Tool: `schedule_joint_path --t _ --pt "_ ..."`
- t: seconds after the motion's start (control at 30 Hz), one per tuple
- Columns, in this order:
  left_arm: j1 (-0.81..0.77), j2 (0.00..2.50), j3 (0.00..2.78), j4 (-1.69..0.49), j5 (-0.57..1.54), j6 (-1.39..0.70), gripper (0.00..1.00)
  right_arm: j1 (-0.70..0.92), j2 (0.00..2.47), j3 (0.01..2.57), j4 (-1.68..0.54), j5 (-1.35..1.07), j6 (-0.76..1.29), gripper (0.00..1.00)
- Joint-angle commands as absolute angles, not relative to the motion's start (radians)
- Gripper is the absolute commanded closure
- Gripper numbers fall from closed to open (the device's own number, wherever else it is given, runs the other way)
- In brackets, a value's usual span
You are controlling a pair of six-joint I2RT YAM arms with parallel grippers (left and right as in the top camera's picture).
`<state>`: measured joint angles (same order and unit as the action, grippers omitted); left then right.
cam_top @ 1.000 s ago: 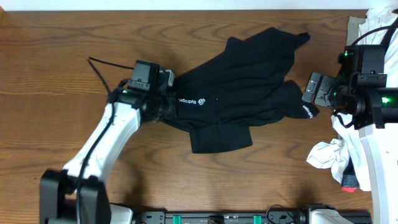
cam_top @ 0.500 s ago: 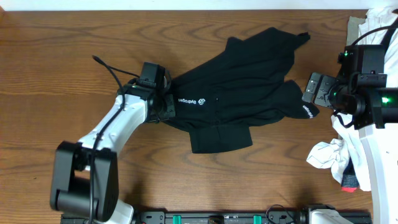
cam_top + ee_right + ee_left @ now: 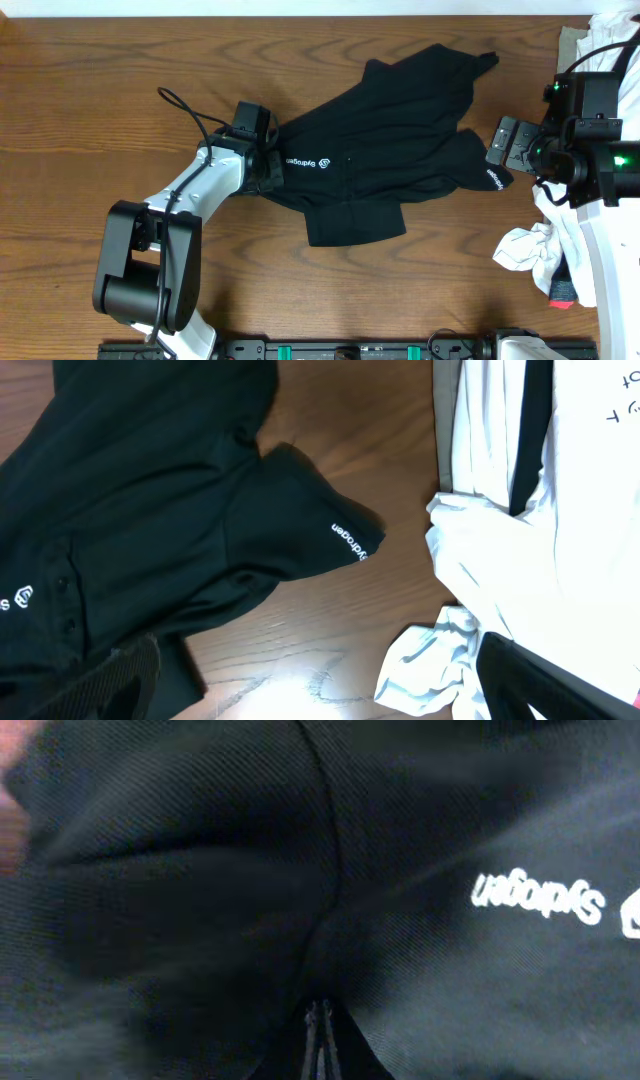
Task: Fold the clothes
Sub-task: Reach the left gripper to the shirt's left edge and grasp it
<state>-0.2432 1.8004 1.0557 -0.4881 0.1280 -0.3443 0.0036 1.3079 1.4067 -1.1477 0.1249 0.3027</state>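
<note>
Clothes beneath closed, empty left end effector, arm swung rightward; right end effector apart.

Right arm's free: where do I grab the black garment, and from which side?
The sleeve cuff, by its white lettering. It sticks out from the garment toward the right gripper, with bare table past it, so come in from the right and pinch its hem with the open jaws.

White garments with black straps at the wooden table's right edge.
</note>
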Motion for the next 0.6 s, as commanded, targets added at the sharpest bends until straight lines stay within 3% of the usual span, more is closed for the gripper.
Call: schedule_joint_path --t 0.0,0.57 --pt "-0.244 1.813 1.069 -0.481 0.049 -0.357 0.94 -0.004 1.307 1.41 -1.148 0.131 0.298 0.01" --pt "-0.242 1.919 1.068 -0.445 0.036 -0.38 0.94 -0.004 1.307 1.41 -1.148 0.131 0.299 0.01"
